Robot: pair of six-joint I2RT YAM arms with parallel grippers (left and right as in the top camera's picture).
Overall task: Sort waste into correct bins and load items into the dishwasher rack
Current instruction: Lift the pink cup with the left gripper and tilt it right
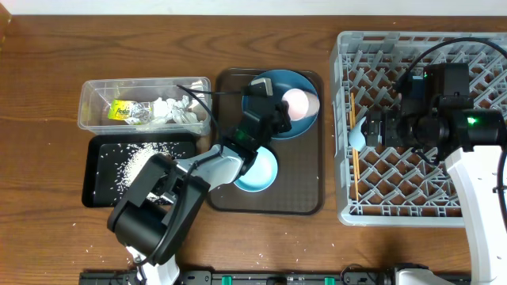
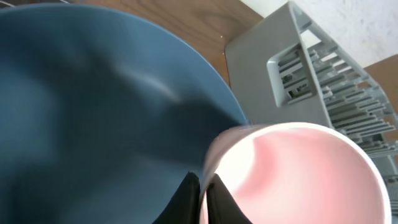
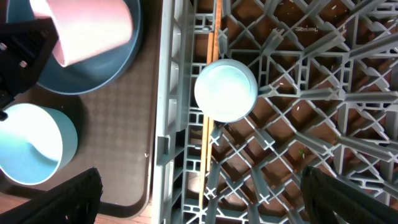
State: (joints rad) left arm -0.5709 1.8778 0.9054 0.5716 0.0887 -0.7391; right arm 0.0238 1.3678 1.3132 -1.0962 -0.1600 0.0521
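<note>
My left gripper (image 1: 279, 109) (image 2: 203, 190) is shut on the rim of the pinkish-white cup (image 1: 302, 102) (image 2: 298, 171), which lies tilted on the dark-blue plate (image 1: 279, 85) (image 2: 93, 106). The light-blue bowl (image 1: 257, 170) (image 3: 30, 146) sits in front of the plate. The small light-blue cup (image 1: 356, 137) (image 3: 226, 89) stands in the grey dishwasher rack (image 1: 475, 202) (image 3: 323, 74) near its left wall. My right gripper (image 1: 374, 128) (image 3: 208, 199) is open and empty above the rack, beside that cup. The clear tub (image 1: 95, 89) holds white tissue (image 1: 176, 109) and the yellow-green wrapper (image 1: 123, 112). Rice grains (image 1: 133, 162) lie in the black tray (image 1: 95, 194).
The plate, pink cup and bowl rest on a brown serving tray (image 1: 305, 202) (image 3: 118, 137) between the bins and the rack. Wooden chopsticks (image 1: 354, 158) (image 3: 208, 112) lie in the rack along its left wall.
</note>
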